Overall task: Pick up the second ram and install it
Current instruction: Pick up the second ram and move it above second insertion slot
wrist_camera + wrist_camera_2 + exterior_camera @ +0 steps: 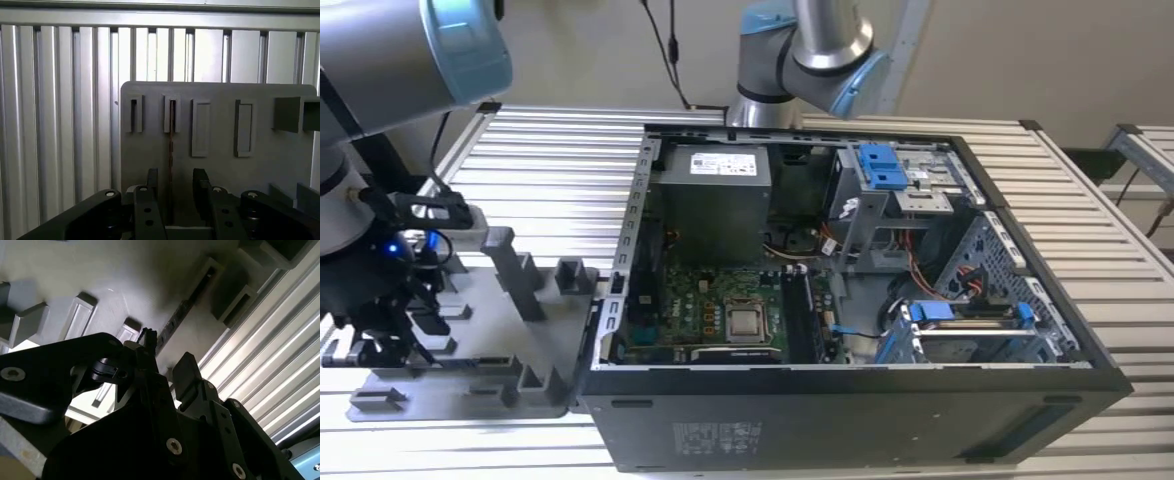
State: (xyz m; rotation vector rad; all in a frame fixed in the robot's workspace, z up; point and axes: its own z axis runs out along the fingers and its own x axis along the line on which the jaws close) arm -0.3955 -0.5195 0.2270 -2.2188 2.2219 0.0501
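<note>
1. At the exterior view's left, you see your arm point(400, 45) reaching down so that the gripper point(374, 340) sits low over the grey tray point(494, 400), which lies on the slatted metal worktop point(547, 140). The tray's upright grey posts point(520, 275) stand between the gripper and the open computer case point(854, 420). That case takes up the middle of the worktop, just beside the tray, with its motherboard point(720, 310) uncovered. From this angle you cannot tell how the fingers stand.

2. Looking through the first wrist view, you find the second ram point(171, 140) edge-on as a slim dark bar. It stands upright in one of the tray's narrow slots point(172, 107). Your fingers point(151, 186) are spread apart, one on each side of the bar, and its near end runs down between them. A gap shows on both sides, so they are not clamping it. Further slots and shallow recesses point(200, 127) lie in a row beside it.

3. Turning to the second wrist view, you see the same bar point(182, 307) as a thin dark strip along the tray surface point(125, 270). One end of it sits between the parted fingers point(187, 371). The ribbed worktop point(270, 365) lies beyond the tray's edge.
</note>
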